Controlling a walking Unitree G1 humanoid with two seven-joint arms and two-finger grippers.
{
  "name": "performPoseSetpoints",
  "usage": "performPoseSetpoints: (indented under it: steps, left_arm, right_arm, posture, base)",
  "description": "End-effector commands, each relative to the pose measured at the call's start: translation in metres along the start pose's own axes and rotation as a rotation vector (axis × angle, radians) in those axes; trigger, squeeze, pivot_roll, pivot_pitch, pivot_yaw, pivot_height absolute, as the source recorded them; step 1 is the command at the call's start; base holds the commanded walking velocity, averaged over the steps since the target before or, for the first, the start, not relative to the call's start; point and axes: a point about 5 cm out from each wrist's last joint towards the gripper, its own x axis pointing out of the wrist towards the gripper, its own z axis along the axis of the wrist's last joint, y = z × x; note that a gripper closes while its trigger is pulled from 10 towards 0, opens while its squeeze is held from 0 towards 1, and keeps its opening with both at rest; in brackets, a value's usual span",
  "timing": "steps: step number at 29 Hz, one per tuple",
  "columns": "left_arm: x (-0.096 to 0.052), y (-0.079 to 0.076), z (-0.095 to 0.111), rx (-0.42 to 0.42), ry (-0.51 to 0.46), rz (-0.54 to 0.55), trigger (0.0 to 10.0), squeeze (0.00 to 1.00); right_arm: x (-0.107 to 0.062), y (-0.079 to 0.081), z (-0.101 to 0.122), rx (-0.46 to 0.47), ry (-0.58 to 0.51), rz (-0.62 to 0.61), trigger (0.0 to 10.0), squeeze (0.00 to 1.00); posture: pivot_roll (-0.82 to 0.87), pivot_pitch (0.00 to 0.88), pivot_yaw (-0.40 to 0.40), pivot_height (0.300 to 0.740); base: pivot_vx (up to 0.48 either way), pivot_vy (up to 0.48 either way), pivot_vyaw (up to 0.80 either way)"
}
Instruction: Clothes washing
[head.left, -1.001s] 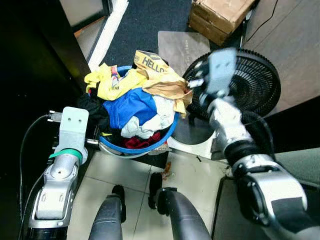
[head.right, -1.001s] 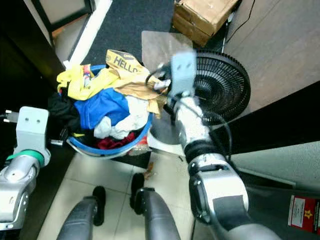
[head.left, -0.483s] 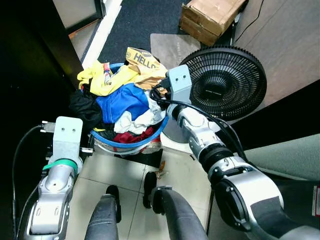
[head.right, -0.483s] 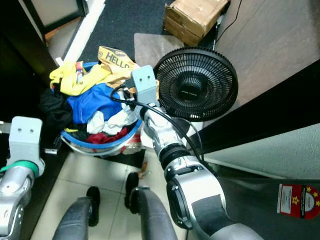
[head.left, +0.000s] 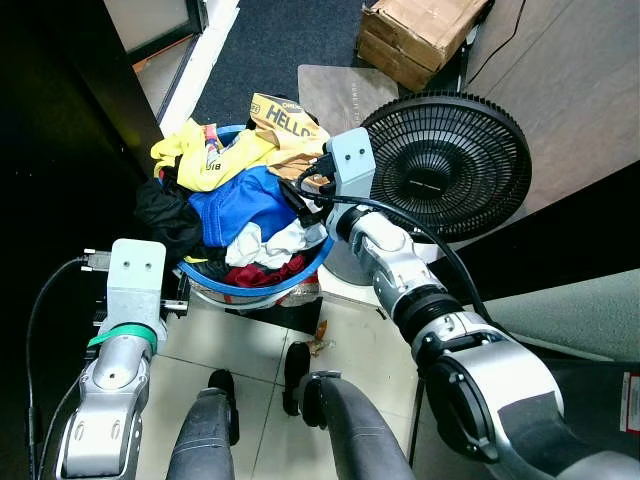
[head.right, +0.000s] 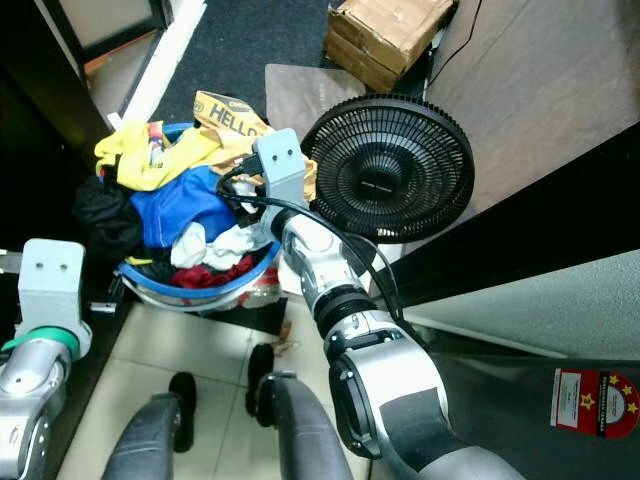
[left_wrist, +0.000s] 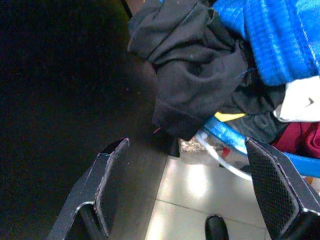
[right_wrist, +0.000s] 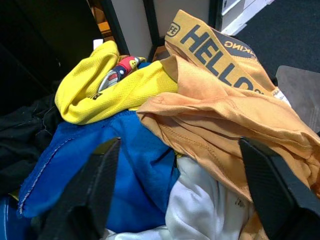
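Pale floor tiles (head.left: 375, 350) ran under my legs, and on them, right ahead of me, sat the blue laundry basket (head.left: 262, 291), heaped well above its rim. That basket was the thing to watch. Behind it lay dark carpet (head.left: 270, 50), and just beside it, on my right, stood a black pedestal fan (head.left: 447, 165), with a cardboard box (head.left: 420, 35) further back beyond the fan.

My right end effector (right_wrist: 177, 195) hung over the pile, close above the clothes, its two black fingers (right_wrist: 95, 190) spread wide with nothing between them. Directly under it lay a blue garment (right_wrist: 100, 165) and a white one (right_wrist: 200, 215), while an orange shirt (right_wrist: 225, 125) with a "HELLO" band folded over the far side of the heap. A yellow shirt (right_wrist: 100, 90) sat at the back of the basket, toward my left.

My left end effector (left_wrist: 200, 195) hovered low beside the basket's near left edge, apart from it, fingers (left_wrist: 112, 185) also spread wide and empty. Above it a black garment (left_wrist: 195, 70) spilled over the blue rim, and a dark red piece (left_wrist: 300, 140) showed just inside the basket, beneath the blue and white pieces.
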Motion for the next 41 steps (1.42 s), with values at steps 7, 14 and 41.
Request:
performPoseSetpoints:
  steps: [7, 14, 41]
  left_arm:
    - [-0.002, -0.004, -0.011, 0.010, 0.049, -0.014, 10.0, 0.00]
    - [-0.007, 0.002, -0.012, 0.015, 0.054, 0.008, 10.0, 0.00]
    - [-0.037, 0.024, -0.019, 0.035, 0.094, 0.097, 10.0, 0.00]
  right_arm:
    - [-0.003, 0.008, -0.014, 0.032, 0.048, 0.048, 10.0, 0.00]
    - [-0.007, 0.054, -0.041, -0.117, 0.160, 0.313, 10.0, 0.00]
    - [-0.009, 0.064, -0.056, 0.040, 0.182, 0.139, 10.0, 0.00]
  posture:
    - [0.10, 0.470, -0.134, 0.740]
    - [0.13, 0.471, -0.147, 0.740]
    - [0.24, 0.541, -0.182, 0.740]
  base:
    - [0.000, 0.000, 0.00]
    - [0.000, 0.000, 0.00]
    - [0.000, 0.000, 0.00]
